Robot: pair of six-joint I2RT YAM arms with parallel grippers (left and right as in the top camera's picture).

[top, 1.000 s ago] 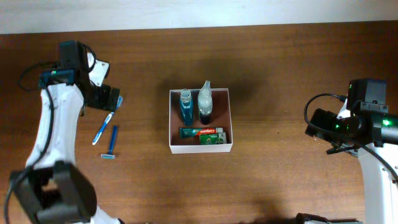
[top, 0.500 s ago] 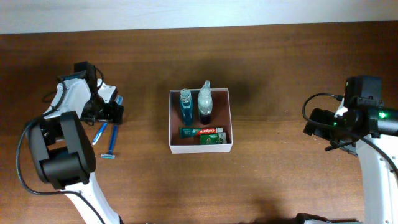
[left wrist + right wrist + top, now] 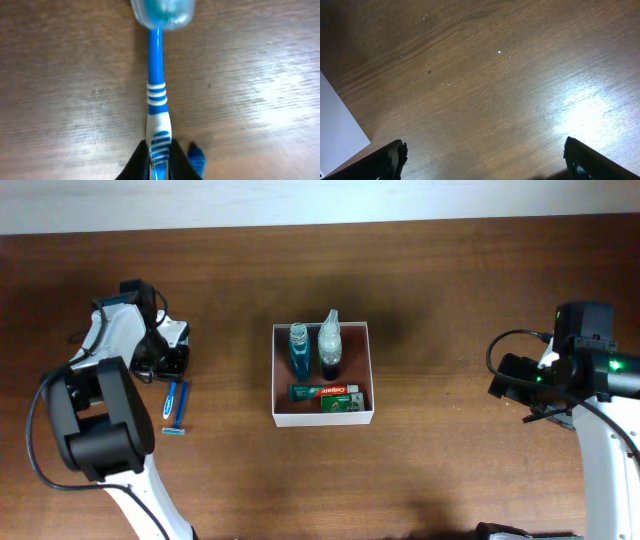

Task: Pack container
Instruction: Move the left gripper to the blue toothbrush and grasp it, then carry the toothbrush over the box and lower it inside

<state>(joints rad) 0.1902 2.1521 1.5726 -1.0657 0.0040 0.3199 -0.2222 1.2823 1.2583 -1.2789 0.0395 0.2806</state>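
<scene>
One toothbrush (image 3: 155, 95) in the left claw (image 3: 159, 162), container (image 3: 322, 419) well to its right

Overhead straight down on the whole table (image 3: 450, 280); both wrist views close, downward onto its wood.

Left arm (image 3: 103, 338): white link shells, black joint housings, thin black cable looped behind the hand. Left hand (image 3: 159, 159): two slim black fingers (image 3: 139, 166). Right arm (image 3: 600, 460): white link, black housings, green indicator light, black cable loop. Right hand (image 3: 487, 162): black, ridged-edged fingers (image 3: 387, 160).
</scene>
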